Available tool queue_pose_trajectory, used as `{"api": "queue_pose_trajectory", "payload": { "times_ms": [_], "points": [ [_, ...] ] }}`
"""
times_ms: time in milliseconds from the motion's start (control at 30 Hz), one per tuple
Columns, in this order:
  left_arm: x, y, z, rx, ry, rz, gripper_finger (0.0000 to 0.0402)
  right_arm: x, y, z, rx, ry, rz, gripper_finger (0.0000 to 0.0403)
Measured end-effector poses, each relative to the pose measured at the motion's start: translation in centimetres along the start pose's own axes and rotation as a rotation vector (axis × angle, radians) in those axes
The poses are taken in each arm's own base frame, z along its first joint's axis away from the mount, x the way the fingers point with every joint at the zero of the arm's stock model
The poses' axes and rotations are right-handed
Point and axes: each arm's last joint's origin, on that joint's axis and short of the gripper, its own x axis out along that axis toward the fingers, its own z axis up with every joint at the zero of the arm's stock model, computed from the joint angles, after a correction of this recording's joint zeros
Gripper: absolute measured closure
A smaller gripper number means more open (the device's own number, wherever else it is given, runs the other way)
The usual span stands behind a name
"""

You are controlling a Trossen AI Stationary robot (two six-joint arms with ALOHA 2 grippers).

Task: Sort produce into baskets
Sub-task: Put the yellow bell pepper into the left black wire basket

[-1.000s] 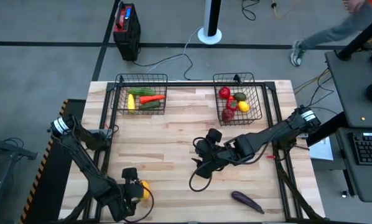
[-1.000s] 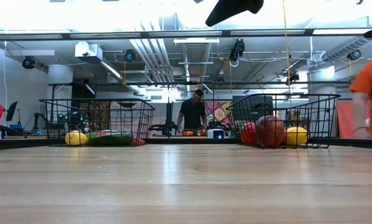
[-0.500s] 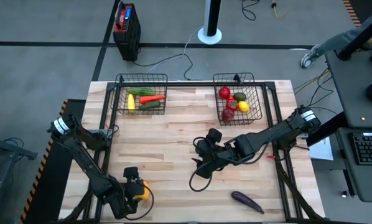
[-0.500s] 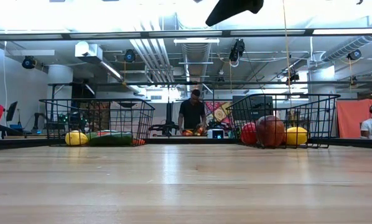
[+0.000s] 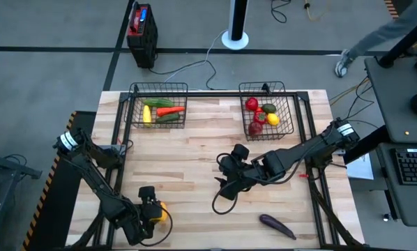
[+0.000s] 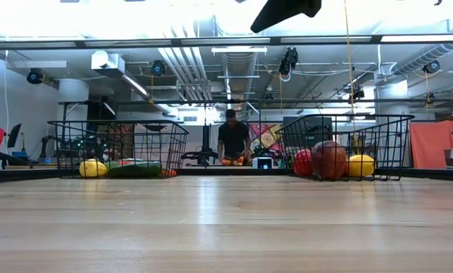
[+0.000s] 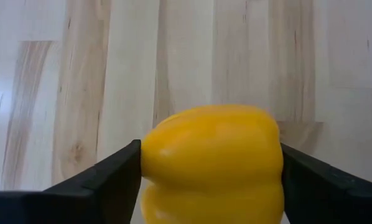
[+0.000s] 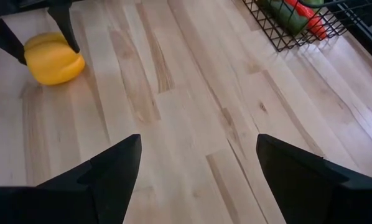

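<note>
From above, the wooden table (image 5: 194, 160) carries two black wire baskets along its far edge. The left basket (image 5: 159, 106) holds a yellow piece, an orange carrot and green cucumbers; the right basket (image 5: 268, 110) holds red tomatoes, a green piece and a yellow lemon. Near the table's front left corner the left gripper (image 5: 155, 214) sits around a yellow pepper (image 5: 160, 213). Mid-table, the right gripper (image 5: 226, 187) hangs with nothing between its spread fingers. A purple eggplant (image 5: 276, 224) lies alone near the front right edge.

At table height, both baskets stand at the far edge, the left basket (image 6: 120, 148) with yellow and green pieces, the right basket (image 6: 344, 145) with red and yellow ones. A person (image 6: 231, 140) stands far back in the room.

Past the left wrist, the yellow pepper (image 7: 212, 163) fills the gap between the two dark fingers (image 7: 105, 177), both pressing against its sides: a grasp.

Past the right wrist, the fingers (image 8: 111, 168) stand wide apart over bare wood, released. Farther off lies the yellow pepper (image 8: 53, 60), framed by the other arm's fingers, and a corner of the left basket (image 8: 279, 31).
</note>
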Motion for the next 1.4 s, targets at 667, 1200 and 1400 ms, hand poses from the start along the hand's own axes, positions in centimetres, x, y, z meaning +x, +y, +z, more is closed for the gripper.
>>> {"api": "queue_pose_trajectory", "payload": {
  "times_ms": [667, 1200, 1400],
  "points": [
    [-5.4, 2.7, 3.0, -0.052, -0.301, 0.101, 0.0112, 0.2, 0.5, -1.3, -0.069, 0.023, 0.002, 0.0101],
    [-10.2, 12.2, 9.1, 0.105, -0.253, 0.484, 0.0113, 0.9, 0.5, -2.3, -0.088, 0.038, -0.004, 0.0103],
    [-11.5, 17.7, 9.8, 0.043, -0.219, 0.568, 0.0113, 1.0, 0.5, -2.3, -0.090, 0.038, -0.004, 0.0104]
  ]
}}
